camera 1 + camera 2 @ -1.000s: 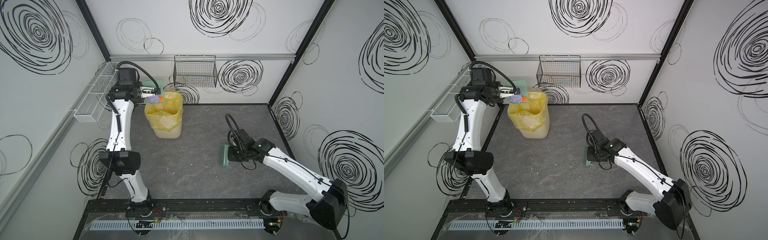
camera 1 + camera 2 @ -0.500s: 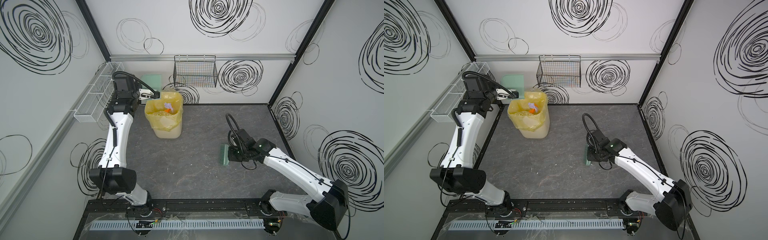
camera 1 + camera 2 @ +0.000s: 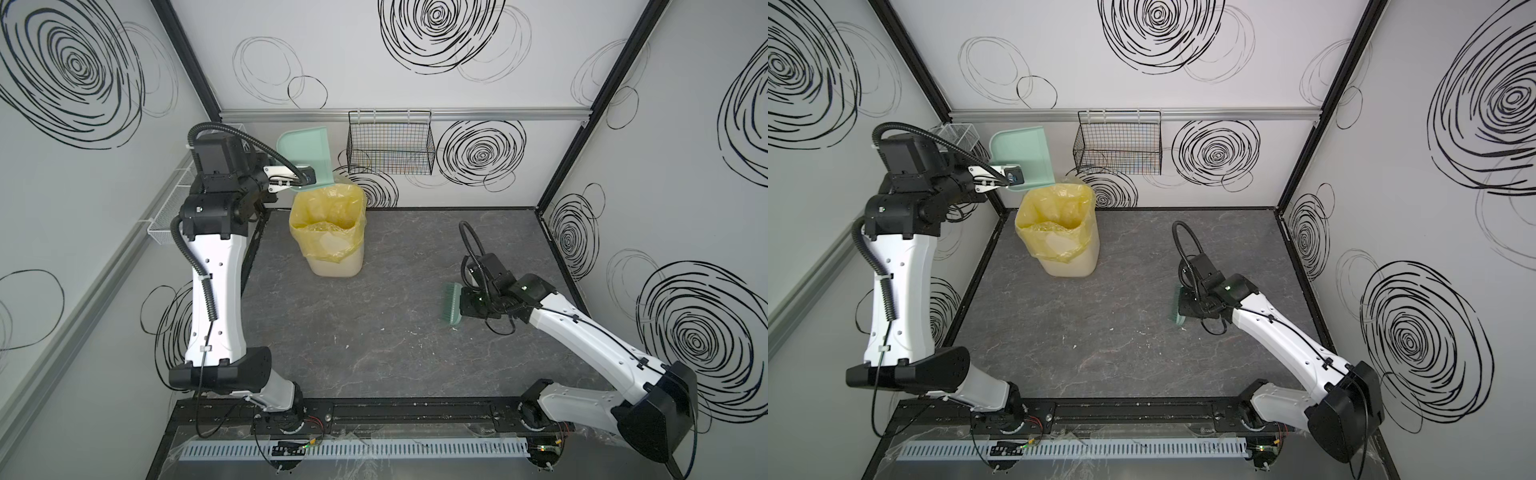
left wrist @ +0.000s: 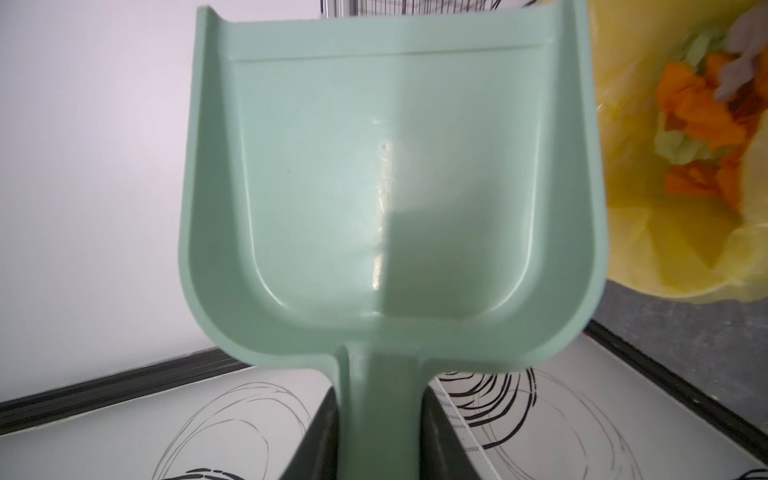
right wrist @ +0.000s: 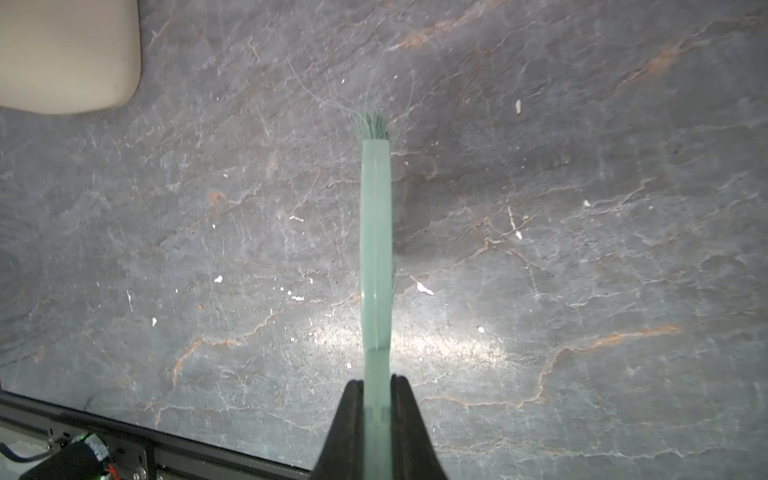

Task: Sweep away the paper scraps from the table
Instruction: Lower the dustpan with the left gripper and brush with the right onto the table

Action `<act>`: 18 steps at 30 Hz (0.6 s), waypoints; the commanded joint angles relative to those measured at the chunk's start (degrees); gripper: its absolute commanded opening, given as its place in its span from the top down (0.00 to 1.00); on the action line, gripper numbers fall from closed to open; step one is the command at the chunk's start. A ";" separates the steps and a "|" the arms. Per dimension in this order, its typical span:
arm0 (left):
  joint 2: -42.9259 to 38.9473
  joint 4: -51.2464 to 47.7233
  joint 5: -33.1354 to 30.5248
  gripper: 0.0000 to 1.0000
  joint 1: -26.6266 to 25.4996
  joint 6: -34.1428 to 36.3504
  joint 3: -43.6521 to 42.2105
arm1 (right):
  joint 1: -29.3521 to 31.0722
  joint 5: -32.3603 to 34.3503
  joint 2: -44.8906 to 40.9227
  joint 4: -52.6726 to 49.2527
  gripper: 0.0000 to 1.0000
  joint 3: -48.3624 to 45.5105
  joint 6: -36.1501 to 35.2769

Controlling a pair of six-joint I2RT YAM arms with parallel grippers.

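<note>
So the paper scraps (image 4: 698, 124) were all sitting down inside the yellow bin liner (image 3: 328, 208), a jumble of orange, pale green and a bit of lilac. You could only really see them from the left wrist view. The bin (image 3: 334, 262) stood at the far left of the table (image 3: 374, 353), close to the back wall.

The table itself looked clean to me, with no coloured bits anywhere on it in either top view. The only things on it were some tiny white flecks (image 5: 424, 287) scattered around the middle, far too small to count as the scraps. I'd say the job was basically done, with maybe just the tools left to put down.

The dustpan (image 4: 390, 187) was empty, nothing in the scoop at all. The left gripper (image 4: 380, 436) was clamped on its handle and held it up in the air just behind and above the bin's far left rim. Over on the right, the right gripper (image 5: 378, 399) was squeezed tight on the handle of the mint green brush (image 3: 451, 303), down low over the table, well apart from the bin. Couldn't tell if the bristles touched.

As for brands or labels, I couldn't read any writing anywhere. There were just black swirls on the walls (image 3: 436, 25) and an unmarked wire basket (image 3: 390, 151) hanging at the back.
</note>
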 commanded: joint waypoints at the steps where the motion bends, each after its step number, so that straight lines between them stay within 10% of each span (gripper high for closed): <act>1: -6.53 -9.45 9.60 1.00 -2.75 -7.95 -10.45 | -6.00 -2.15 -2.87 5.51 1.00 2.27 -3.29; 11: -25.37 13.00 11.37 1.00 -18.71 -25.69 -64.77 | -35.01 -32.78 -6.82 37.59 1.00 -13.56 5.50; 18: -21.78 31.31 8.59 1.00 -24.23 -33.04 -82.37 | -38.14 -37.55 0.58 49.33 1.00 -19.63 12.35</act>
